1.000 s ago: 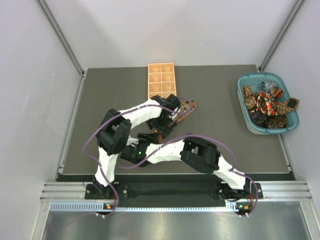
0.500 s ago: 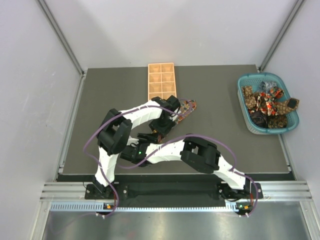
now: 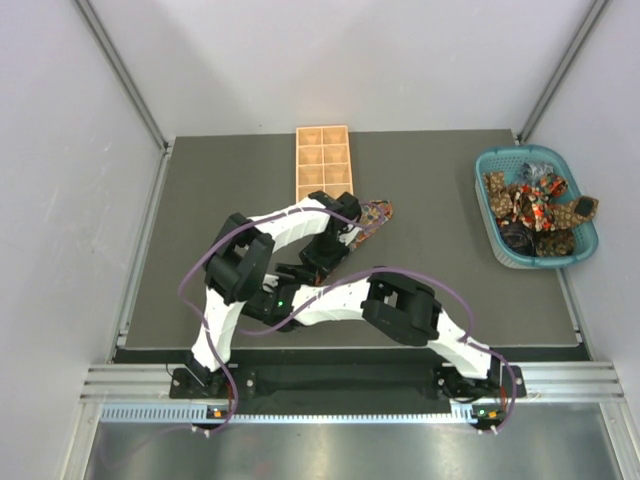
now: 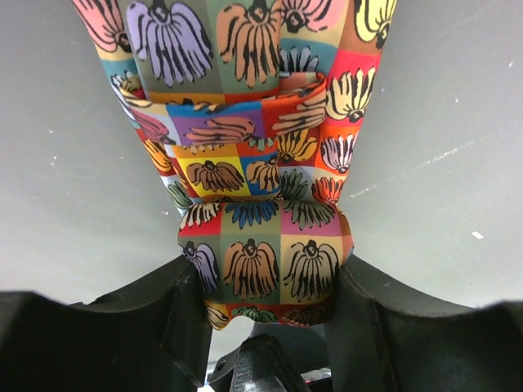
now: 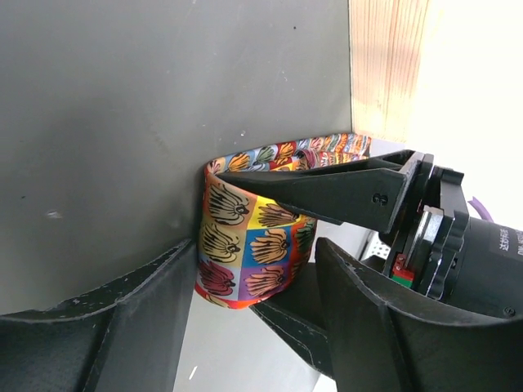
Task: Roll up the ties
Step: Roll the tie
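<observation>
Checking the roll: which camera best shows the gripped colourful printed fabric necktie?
Left wrist: the tie fills the frame, folded end in the left gripper. Right wrist shows its loop side-on; top external, only a tip.

Both arms are the same build tbh: left arm (image 3: pixel 290 218) and right arm (image 3: pixel 335 300) have white shells w/ chunky black joint blocks. Thin purple cables (image 3: pixel 196 272) loop loose along each one. A small green LED (image 3: pixel 281 305) is lit on one black block, and there are tiny orange lights (image 3: pixel 213 412) below the black bases (image 3: pixel 190 381). The fingers (image 4: pixel 155 327) are matte black, wedge-shaped, a bit speckled. Left wrist up close: black ribbed rings, a red+green part (image 5: pixel 400 269), white lettering (image 5: pixel 508 242), can't read it.
</observation>
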Tool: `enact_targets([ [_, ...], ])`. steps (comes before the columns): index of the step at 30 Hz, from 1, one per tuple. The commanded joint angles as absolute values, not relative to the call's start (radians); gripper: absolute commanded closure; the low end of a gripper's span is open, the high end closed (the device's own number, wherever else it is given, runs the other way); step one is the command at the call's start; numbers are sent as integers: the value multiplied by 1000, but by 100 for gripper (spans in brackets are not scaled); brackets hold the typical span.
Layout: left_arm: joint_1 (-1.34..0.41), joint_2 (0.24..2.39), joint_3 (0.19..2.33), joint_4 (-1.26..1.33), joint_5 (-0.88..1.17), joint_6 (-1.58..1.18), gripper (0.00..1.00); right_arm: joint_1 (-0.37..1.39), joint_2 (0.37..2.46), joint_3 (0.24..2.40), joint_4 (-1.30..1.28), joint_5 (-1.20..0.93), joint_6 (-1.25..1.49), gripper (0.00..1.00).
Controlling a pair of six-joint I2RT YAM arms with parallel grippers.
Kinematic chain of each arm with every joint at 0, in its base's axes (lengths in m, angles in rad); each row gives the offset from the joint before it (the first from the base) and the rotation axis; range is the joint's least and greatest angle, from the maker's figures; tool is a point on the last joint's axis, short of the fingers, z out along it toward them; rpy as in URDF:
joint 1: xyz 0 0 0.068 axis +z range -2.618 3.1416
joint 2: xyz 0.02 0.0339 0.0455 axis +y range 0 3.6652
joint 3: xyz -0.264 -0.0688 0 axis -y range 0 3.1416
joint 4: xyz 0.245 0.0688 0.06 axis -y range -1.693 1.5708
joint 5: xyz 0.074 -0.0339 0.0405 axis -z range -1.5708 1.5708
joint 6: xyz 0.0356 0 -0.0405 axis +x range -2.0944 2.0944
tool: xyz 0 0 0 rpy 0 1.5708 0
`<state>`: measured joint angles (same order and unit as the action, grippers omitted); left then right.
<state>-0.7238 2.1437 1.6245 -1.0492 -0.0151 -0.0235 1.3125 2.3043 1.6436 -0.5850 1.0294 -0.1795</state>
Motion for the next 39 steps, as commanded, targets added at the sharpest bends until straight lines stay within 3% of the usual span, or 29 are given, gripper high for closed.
enact_targets([
  [1, -727, 2220, 1626, -1144, 44, -18, 46, 1269, 2281, 1640, -606, 931, -112, 39],
  [12, -727, 2246, 1730, -1192, 41, -25, 44, 1215, 2301, 1579, -623, 833, -8, 52],
  [18, -727, 2220, 1787, -1193, 31, -31, 34, 1210, 2293, 1557, -595, 827, 23, 63],
  [27, -718, 2054, 1862, -1062, 18, -66, 20, 1203, 2272, 1545, -571, 807, 14, 65],
  [31, -664, 1904, 1786, -919, 9, -126, 16, 1195, 2240, 1520, -540, 793, 6, 67],
  [39, -444, 1538, 1404, -595, 89, -294, 5, 1137, 2096, 1434, -430, 680, 8, 73],
])
